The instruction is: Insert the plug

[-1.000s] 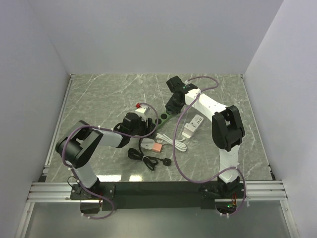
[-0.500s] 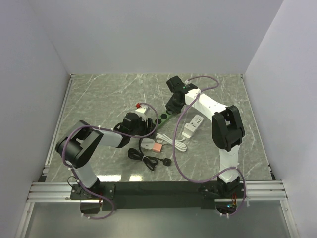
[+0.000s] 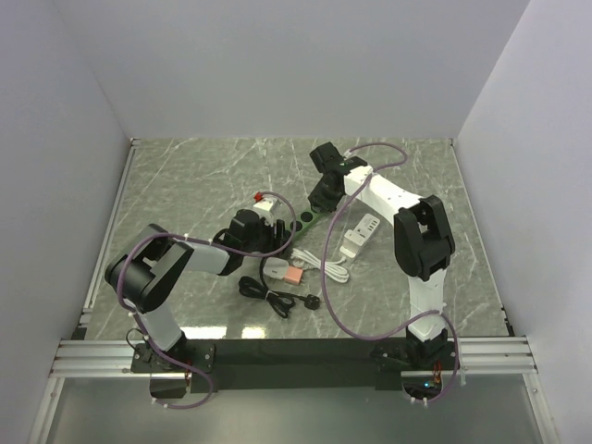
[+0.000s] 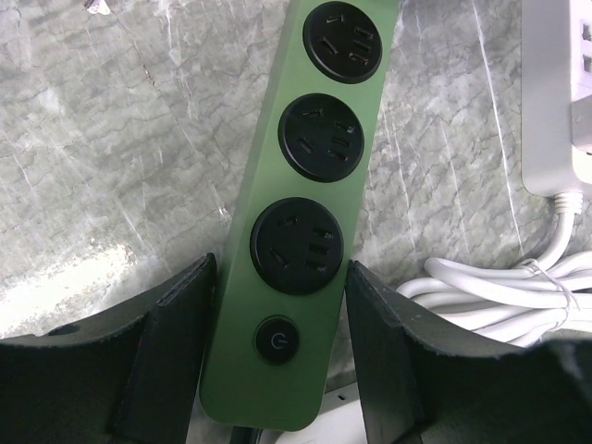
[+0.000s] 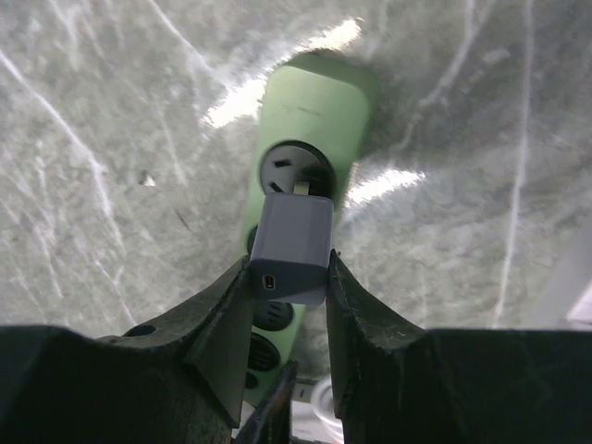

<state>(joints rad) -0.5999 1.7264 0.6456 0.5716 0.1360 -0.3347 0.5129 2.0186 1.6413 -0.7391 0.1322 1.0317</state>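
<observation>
A green power strip with round black sockets lies mid-table. My left gripper is shut on its near end by the power button, one finger on each long side. In the top view the left gripper is low over the strip. My right gripper is shut on a grey plug block and holds it over the strip's far socket. The prongs are at the socket's face; how deep they sit is hidden. In the top view the right gripper is above the strip's far end.
A white power strip lies right of the green one, its coiled white cable beside it. A pink plug and a black cable lie nearer the bases. A small red and white fitting sits on my left gripper's wrist.
</observation>
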